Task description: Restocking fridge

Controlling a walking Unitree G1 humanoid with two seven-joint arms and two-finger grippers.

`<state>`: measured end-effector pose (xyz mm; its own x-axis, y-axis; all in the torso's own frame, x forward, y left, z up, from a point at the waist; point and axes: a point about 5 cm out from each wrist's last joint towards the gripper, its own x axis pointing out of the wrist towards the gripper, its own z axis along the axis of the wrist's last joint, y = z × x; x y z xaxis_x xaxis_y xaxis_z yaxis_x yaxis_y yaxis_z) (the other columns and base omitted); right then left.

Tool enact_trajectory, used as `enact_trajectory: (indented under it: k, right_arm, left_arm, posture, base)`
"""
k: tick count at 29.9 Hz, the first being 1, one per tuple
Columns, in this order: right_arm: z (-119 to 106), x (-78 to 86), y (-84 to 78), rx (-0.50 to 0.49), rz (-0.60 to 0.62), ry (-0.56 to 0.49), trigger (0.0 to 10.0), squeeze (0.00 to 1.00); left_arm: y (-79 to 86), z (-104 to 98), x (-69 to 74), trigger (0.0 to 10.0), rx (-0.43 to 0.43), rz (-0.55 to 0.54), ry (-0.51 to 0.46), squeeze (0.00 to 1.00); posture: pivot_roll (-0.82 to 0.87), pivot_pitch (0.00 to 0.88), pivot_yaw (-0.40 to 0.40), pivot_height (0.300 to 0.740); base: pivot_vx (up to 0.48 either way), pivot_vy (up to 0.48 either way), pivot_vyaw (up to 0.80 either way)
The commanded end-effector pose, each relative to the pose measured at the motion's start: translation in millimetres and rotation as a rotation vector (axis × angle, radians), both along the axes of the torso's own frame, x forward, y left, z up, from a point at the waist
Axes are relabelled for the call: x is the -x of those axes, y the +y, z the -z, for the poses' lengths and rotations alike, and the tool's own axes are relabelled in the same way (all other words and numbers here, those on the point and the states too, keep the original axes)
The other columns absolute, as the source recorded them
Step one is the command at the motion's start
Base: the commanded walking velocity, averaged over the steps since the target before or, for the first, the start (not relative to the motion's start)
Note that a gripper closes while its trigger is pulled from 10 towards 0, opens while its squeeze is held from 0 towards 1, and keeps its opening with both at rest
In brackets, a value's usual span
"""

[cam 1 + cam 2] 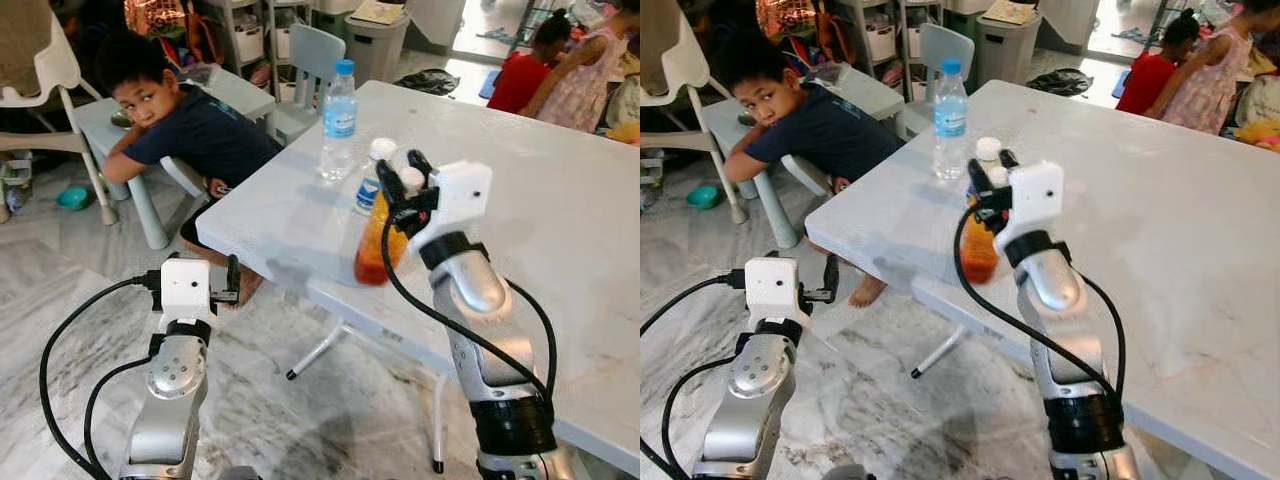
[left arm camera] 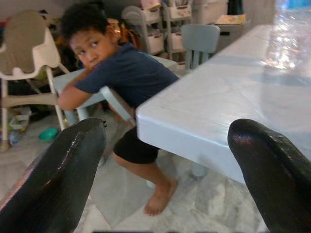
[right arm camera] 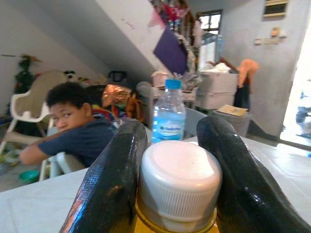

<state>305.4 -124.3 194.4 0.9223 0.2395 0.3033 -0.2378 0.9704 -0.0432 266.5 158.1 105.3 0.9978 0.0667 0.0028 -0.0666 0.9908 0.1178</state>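
An orange drink bottle (image 1: pixel 376 245) with a white cap (image 3: pixel 179 182) is at the near-left edge of the white table (image 1: pixel 560 200). My right gripper (image 1: pixel 405 178) is shut on its neck, one black finger (image 3: pixel 114 184) on each side of the cap. Just behind it stands a small bottle (image 1: pixel 372 180) with a white cap and blue label. Farther back is a clear water bottle (image 1: pixel 340 120) with a blue cap, also visible as the water bottle (image 3: pixel 168 116) beyond the cap. My left gripper (image 1: pixel 232 284) hangs low beside the table over the floor, open with nothing between its fingers (image 2: pixel 63 179).
A child (image 1: pixel 190 130) sits at a small low table (image 1: pixel 235 90) just left of the white table, leaning on it, bare foot on the marble floor (image 2: pixel 160 201). Two more people (image 1: pixel 570 70) stand at the far right. Thin table legs (image 1: pixel 318 350) slant underneath. Chairs and bins crowd the back.
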Motion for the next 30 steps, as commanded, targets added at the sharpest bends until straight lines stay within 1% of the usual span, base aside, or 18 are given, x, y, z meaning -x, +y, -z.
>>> enact_trajectory:
  k: [1, 4, 5, 7, 9, 11, 14, 16, 24, 26, 27, 28, 29, 30]
  right_arm:
    - [-11.2, 4.3, -2.3, -0.002, 0.004, -0.063, 10.0, 0.00]
    - [-9.0, 4.1, -7.6, 0.013, 0.011, -0.055, 10.0, 0.00]
    - [-8.8, 3.7, -8.5, 0.013, 0.019, -0.060, 10.0, 0.00]
    - [-9.1, 3.9, -7.2, 0.019, 0.020, -0.072, 10.0, 0.00]
    - [-9.1, 4.5, -6.1, 0.029, 0.019, -0.078, 10.0, 0.00]
    - [-8.6, 6.6, 1.8, 0.046, -0.015, -0.090, 10.0, 0.00]
    - [-9.3, 8.1, 7.7, 0.068, -0.046, -0.104, 10.0, 0.00]
    - [-10.1, 8.9, 11.5, 0.062, -0.073, -0.110, 10.0, 0.00]
    - [-7.4, 9.4, 16.1, 0.053, -0.117, -0.102, 10.0, 0.00]
    - [-2.9, 9.4, 16.1, 0.047, -0.117, -0.087, 10.0, 0.00]
    - [7.3, 8.9, 13.8, 0.020, -0.103, -0.050, 10.0, 0.00]
    - [11.7, 8.8, 13.0, 0.013, -0.097, -0.033, 10.0, 0.00]
    - [22.0, 9.3, 13.1, 0.013, -0.084, -0.004, 10.0, 0.00]
    - [22.0, 9.3, 13.1, 0.013, -0.084, -0.004, 10.0, 0.00]
  left_arm:
    - [6.3, -1.1, -2.1, 10.0, -0.006, -0.016, -0.004, 0.00]
    - [12.8, -1.6, -3.4, 10.0, -0.028, -0.050, -0.011, 0.00]
    - [17.4, -0.5, -1.9, 10.0, -0.039, -0.080, -0.008, 0.00]
    - [23.3, 4.1, 2.1, 10.0, -0.033, -0.108, 0.010, 0.00]
    - [24.6, 7.0, 4.8, 10.0, -0.031, -0.115, 0.022, 0.00]
    - [23.8, 11.0, 8.3, 10.0, -0.037, -0.111, 0.034, 0.00]
    - [22.0, 10.4, 7.5, 10.0, -0.037, -0.111, 0.031, 0.00]
    - [20.6, 9.1, 5.2, 10.0, -0.035, -0.115, 0.026, 0.00]
    - [18.4, 8.3, 2.6, 10.0, -0.037, -0.120, 0.014, 0.00]
    - [17.3, 11.1, 3.5, 10.0, -0.020, -0.102, 0.021, 0.00]
    - [17.3, 18.8, 7.5, 10.0, -0.022, -0.082, 0.040, 0.00]
    - [18.0, 22.0, 9.3, 10.0, -0.033, -0.082, 0.048, 0.00]
    - [21.0, 27.9, 13.3, 10.0, -0.049, -0.094, 0.063, 0.00]
    - [21.0, 27.9, 13.3, 10.0, -0.049, -0.094, 0.063, 0.00]
  posture:
    - [0.07, 0.000, -0.014, 0.740]
    - [0.07, 0.000, -0.018, 0.740]
    - [0.07, 0.000, -0.018, 0.740]
    - [0.06, 0.000, -0.018, 0.740]
    - [0.06, 0.000, -0.020, 0.740]
    - [0.06, 0.000, -0.022, 0.740]
    - [0.06, 0.000, -0.025, 0.740]
    - [0.06, 0.000, -0.030, 0.740]
    - [0.06, 0.000, -0.047, 0.740]
    - [0.06, 0.000, -0.052, 0.740]
    - [0.06, 0.000, -0.064, 0.740]
    - [0.07, 0.000, -0.066, 0.740]
    - [0.07, 0.000, -0.068, 0.740]
    - [0.07, 0.000, -0.068, 0.740]
  base:
    - [0.000, 0.469, 0.00]
    - [0.000, 0.471, 0.00]
    - [0.000, 0.472, 0.00]
    - [0.000, 0.472, 0.00]
    - [0.000, 0.472, 0.00]
    - [0.000, 0.472, 0.80]
    - [0.000, 0.472, 0.80]
    - [0.000, 0.472, 0.80]
    - [0.000, 0.472, 0.80]
    - [0.000, 0.472, 0.80]
    - [0.000, 0.476, 0.80]
    - [0.000, 0.480, 0.80]
    - [0.000, 0.480, 0.80]
    - [0.000, 0.480, 0.80]
